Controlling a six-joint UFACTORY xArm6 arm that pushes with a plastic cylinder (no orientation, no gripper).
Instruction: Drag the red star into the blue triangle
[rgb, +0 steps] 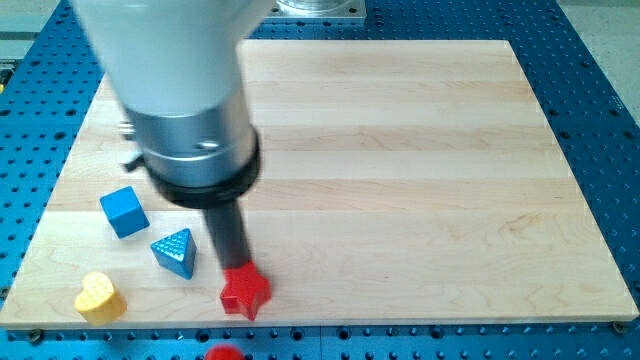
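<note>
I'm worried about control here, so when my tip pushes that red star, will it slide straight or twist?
The red star probably twists: its points give my tip, just above it, uneven contact. It looks small and rigid, so likely light, sliding easily on the smooth wooden board. It sits flat, so tipping seems unlikely.

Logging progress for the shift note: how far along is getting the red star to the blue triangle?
Done: my tip has reached the red star, sitting at its upper edge. In hand: lining up the push. Left: the star remains apart from the blue triangle, which lies to its upper left in the view, so the whole slide remains.
</note>
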